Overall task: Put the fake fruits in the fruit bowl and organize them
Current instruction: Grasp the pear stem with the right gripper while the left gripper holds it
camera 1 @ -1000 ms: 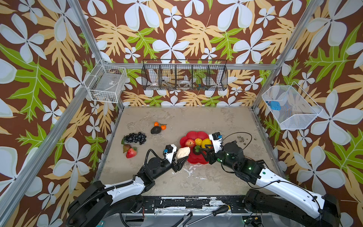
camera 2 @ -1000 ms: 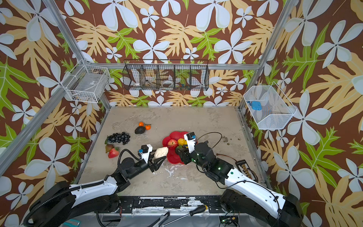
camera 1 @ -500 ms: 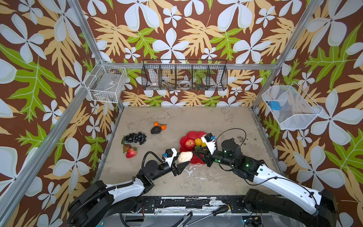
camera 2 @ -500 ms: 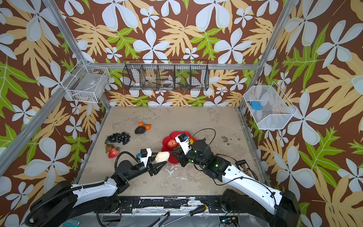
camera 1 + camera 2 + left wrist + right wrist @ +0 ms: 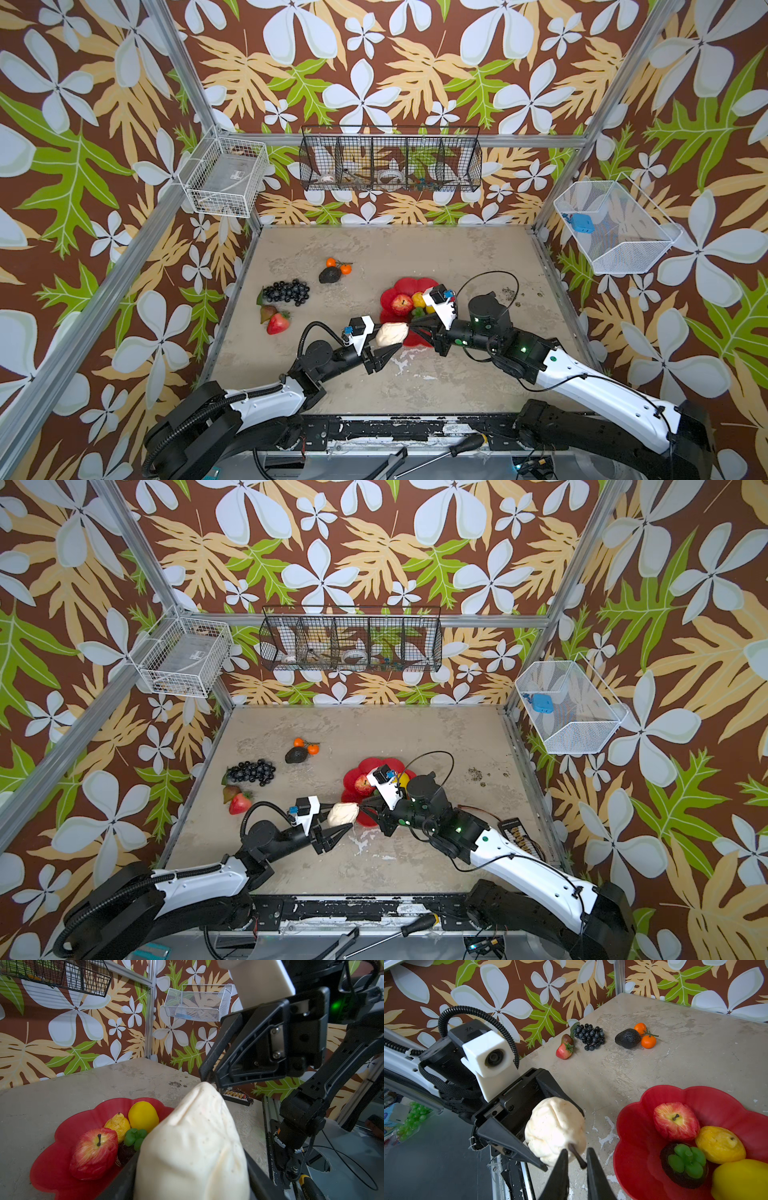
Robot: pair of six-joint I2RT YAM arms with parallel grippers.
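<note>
- The left claw (image 5: 561, 1138) is clenched on the cream lumpy piece (image 5: 550, 1124). One black finger sits on each side of it, and the piece is held above the grey table (image 5: 478, 257).
- The right claw (image 5: 576, 1150) meets the left claw tip to tip. Its two fingers stand close together, one on either side of the piece's thin dark stem (image 5: 576, 1156). A sliver of gap shows, and whether they pinch the stem cannot be told.
- The fruit bowl (image 5: 633, 1126), a glossy red flower-shaped dish, lies on the table just beside both claws' tips. The held piece hangs just beside its rim.
- Four fruits sit bunched together in the bowl, close to the right claw: a red apple (image 5: 676, 1121), a lumpy lemon (image 5: 719, 1144), a smooth yellow lemon (image 5: 741, 1180) and a dark round fruit with a green cap (image 5: 683, 1164).
- The other fruits lie on the table well apart from both claws. In both top views they are beyond the left claw, toward the far left.
- There, a black grape bunch (image 5: 589, 1036) has a strawberry (image 5: 564, 1051) and a small brownish pear (image 5: 566, 1039) just beside it.
- A little apart from those, a dark avocado (image 5: 627, 1038) touches two stemmed oranges (image 5: 648, 1041).
</note>
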